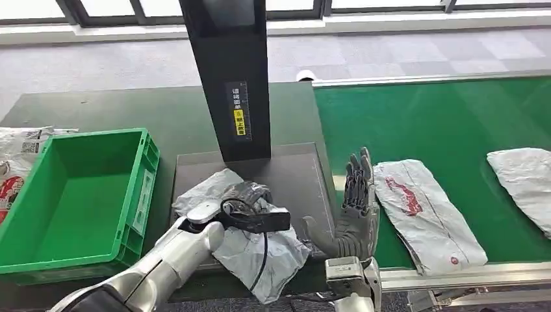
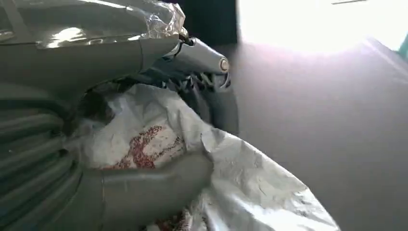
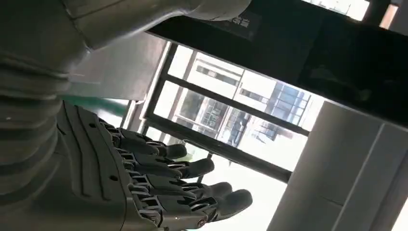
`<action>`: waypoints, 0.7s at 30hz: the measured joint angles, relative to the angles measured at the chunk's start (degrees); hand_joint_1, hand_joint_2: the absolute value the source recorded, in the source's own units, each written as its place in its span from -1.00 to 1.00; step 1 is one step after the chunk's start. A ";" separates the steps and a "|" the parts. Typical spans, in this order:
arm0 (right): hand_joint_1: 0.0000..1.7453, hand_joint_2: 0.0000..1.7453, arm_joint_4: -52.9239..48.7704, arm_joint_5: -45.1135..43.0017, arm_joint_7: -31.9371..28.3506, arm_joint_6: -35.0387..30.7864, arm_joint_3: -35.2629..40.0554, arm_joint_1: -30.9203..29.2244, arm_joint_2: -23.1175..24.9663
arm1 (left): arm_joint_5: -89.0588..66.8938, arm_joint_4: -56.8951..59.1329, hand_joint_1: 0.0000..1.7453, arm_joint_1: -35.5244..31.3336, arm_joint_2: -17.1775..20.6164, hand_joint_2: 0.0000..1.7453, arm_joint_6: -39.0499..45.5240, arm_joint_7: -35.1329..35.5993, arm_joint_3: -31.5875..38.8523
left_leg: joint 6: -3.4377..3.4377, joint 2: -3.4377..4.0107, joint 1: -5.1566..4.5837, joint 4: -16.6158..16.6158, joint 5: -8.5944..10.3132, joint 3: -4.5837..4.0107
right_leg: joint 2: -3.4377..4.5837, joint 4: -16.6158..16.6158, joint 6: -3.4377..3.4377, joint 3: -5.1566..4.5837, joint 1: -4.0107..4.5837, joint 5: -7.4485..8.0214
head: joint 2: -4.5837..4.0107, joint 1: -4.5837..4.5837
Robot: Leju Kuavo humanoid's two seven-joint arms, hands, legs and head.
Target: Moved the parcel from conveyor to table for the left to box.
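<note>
A crumpled grey parcel (image 1: 260, 255) with red print lies on the dark platform (image 1: 295, 170) at the foot of the black post. My left hand (image 1: 245, 200) grips it from the side. In the left wrist view the parcel (image 2: 240, 183) sits between the thick thumb (image 2: 159, 182) and the dark fingers (image 2: 202, 82). My right hand (image 1: 356, 209) stands upright and open at the platform's right edge, beside the conveyor, holding nothing. Its fingers (image 3: 192, 192) are spread in the right wrist view.
A green crate (image 1: 140, 195) stands left of the platform. More parcels (image 1: 16, 159) lie beyond it at the far left. On the green conveyor (image 1: 442, 117) lie a grey parcel with red print (image 1: 425, 208) and another (image 1: 523, 179) at the right edge. The black post (image 1: 230, 71) rises behind the platform.
</note>
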 measured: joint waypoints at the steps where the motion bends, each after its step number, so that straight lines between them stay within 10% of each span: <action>1: -1.00 1.00 0.13 0.00 0.00 -0.02 0.00 -0.10 0.00 | 0.00 -0.04 1.00 0.02 0.20 1.00 1.29 0.40 0.00 | -0.02 -0.06 0.04 0.00 0.06 0.32 | -0.01 0.01 0.00 -0.03 0.02 0.02 | 0.00 0.00; 21: -1.00 1.00 0.28 -0.28 0.00 -1.09 0.13 -1.01 -0.24 | 2.32 -4.79 1.00 4.08 2.38 1.00 19.70 -2.13 4.48 | -0.02 -0.13 0.03 0.00 0.16 -0.05 | -0.05 0.04 0.02 -0.43 0.02 0.09 | 0.00 0.00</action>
